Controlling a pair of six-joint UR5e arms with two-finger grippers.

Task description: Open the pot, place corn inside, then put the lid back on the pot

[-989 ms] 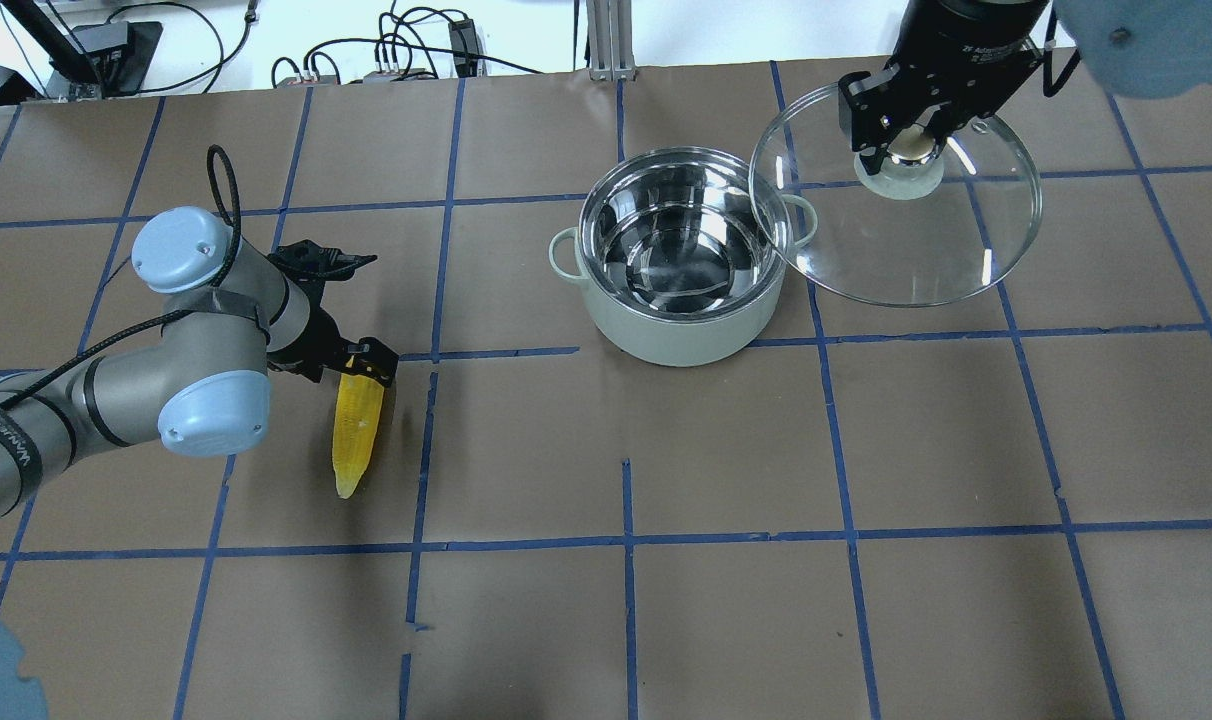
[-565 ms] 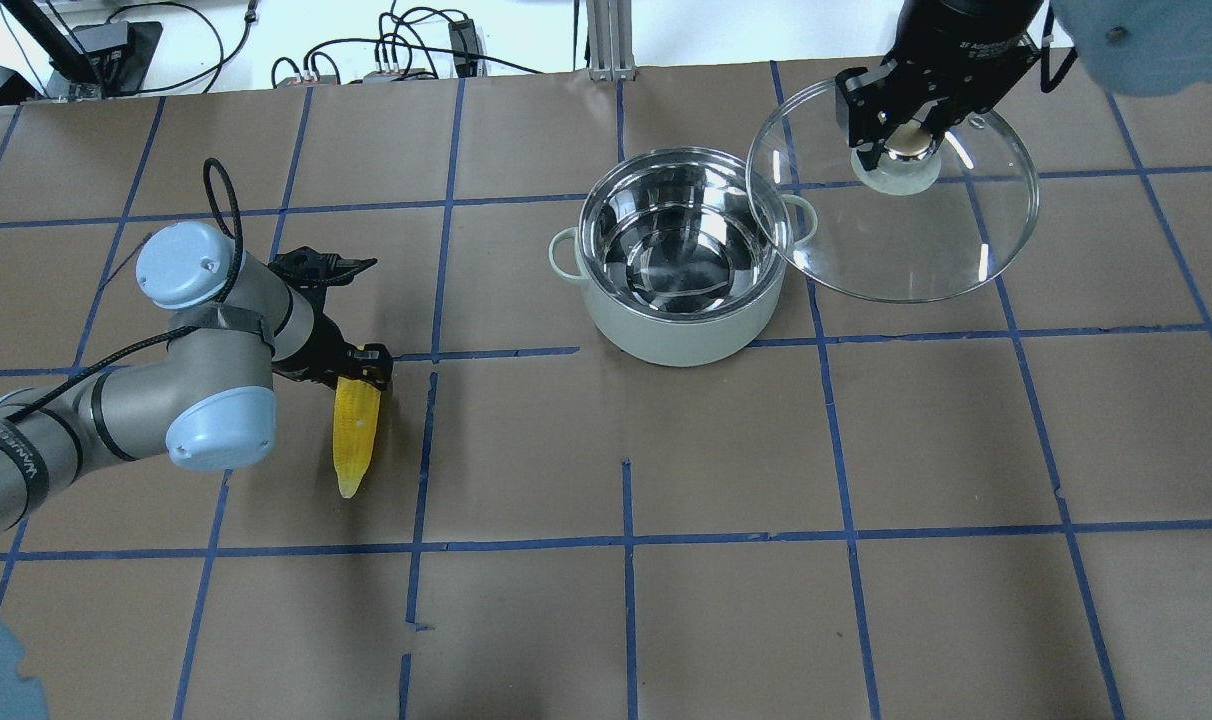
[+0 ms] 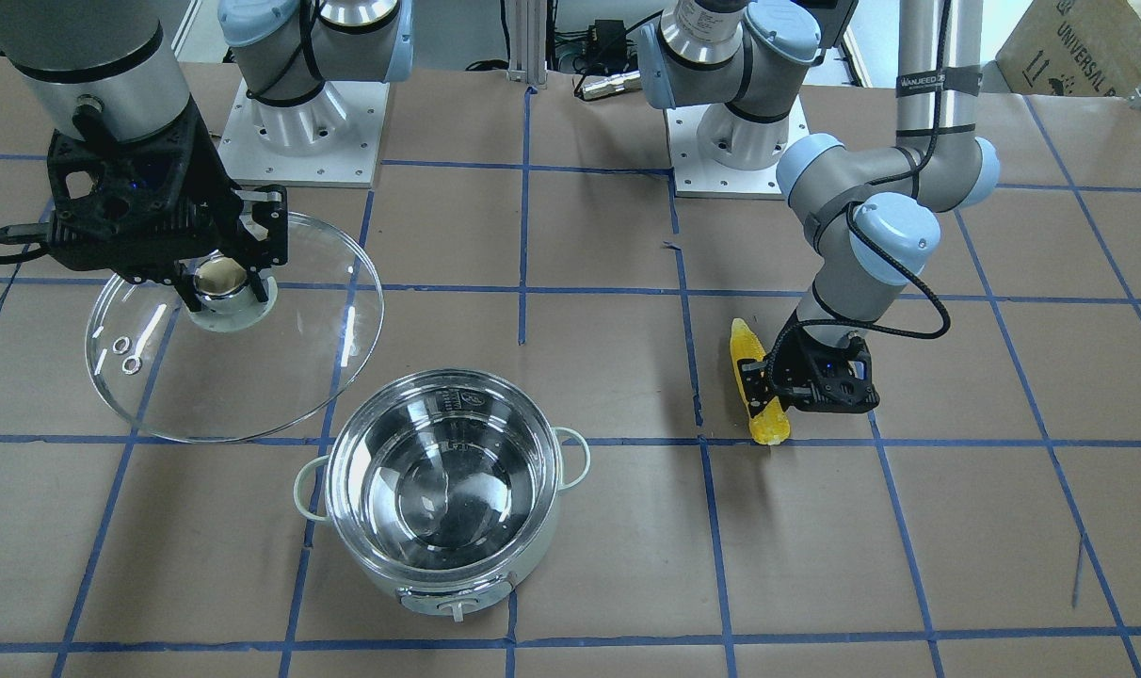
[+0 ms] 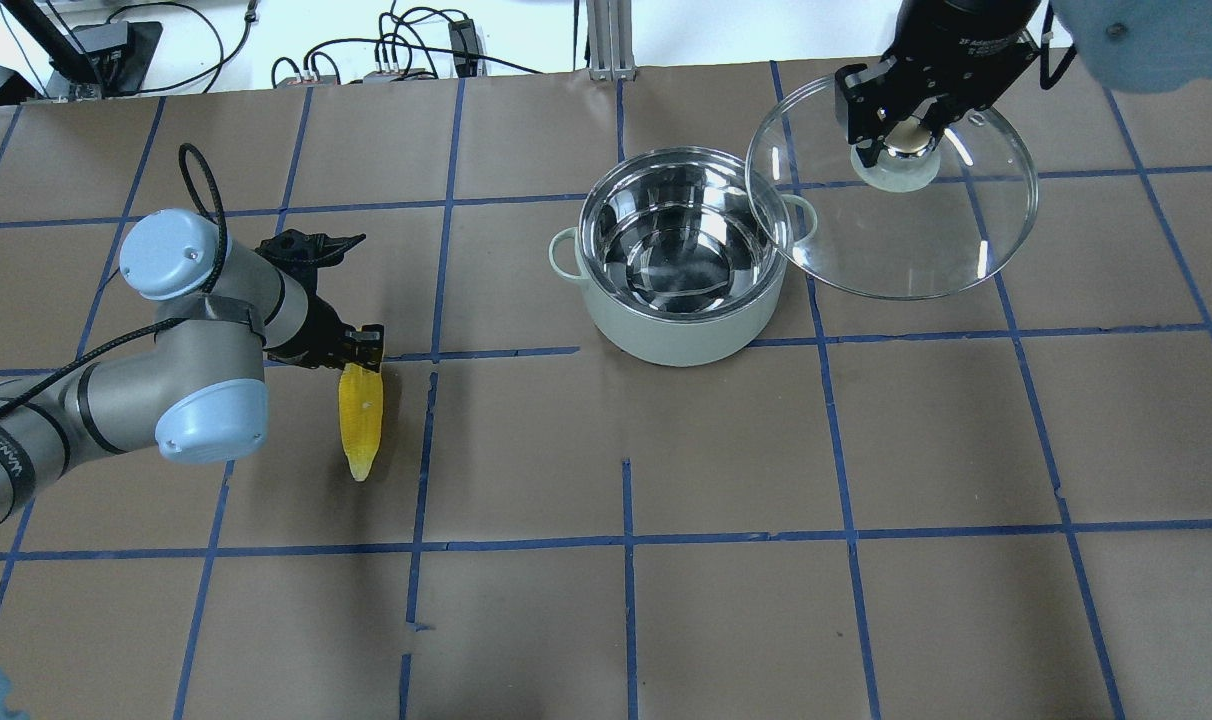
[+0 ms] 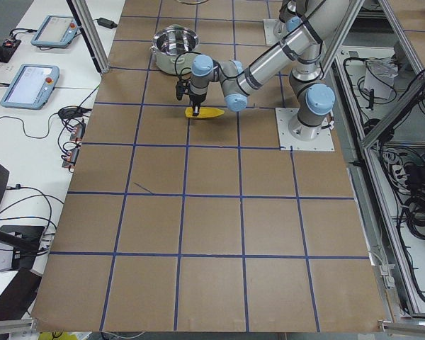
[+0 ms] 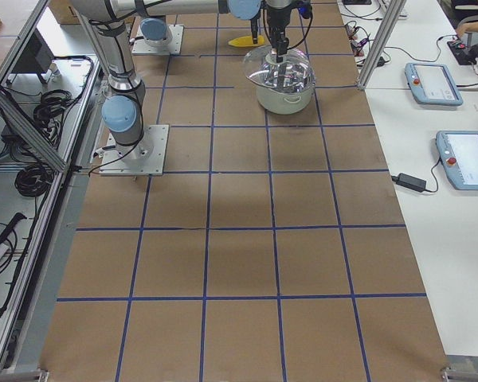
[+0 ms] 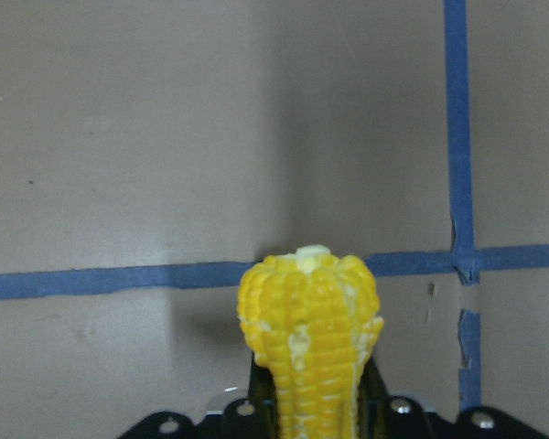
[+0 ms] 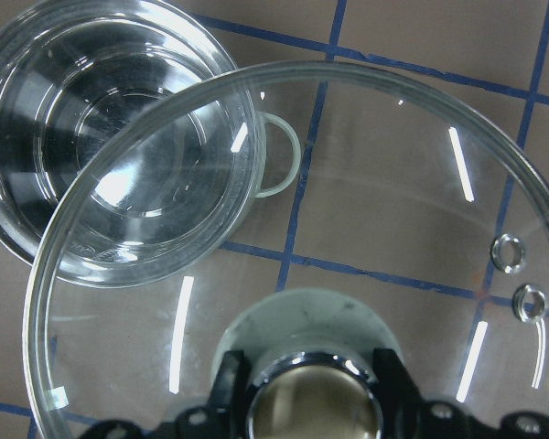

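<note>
On table (image 4: 726, 620): 1 pot (image 4: 681, 338) | left end effector (image 4: 362, 358) clamps 1 corn (image 4: 360, 425) | right (image 4: 904, 140) — 1 lid (image 4: 896, 240)

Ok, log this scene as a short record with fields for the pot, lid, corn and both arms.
pot: open, empty
lid: off the pot, held beside it by its knob
corn: outside the pot, gripped at its thick end
left gripper: fingers shut on the corn
right gripper: fingers shut on the knob
likely next step: carry the corn to the pot
</note>
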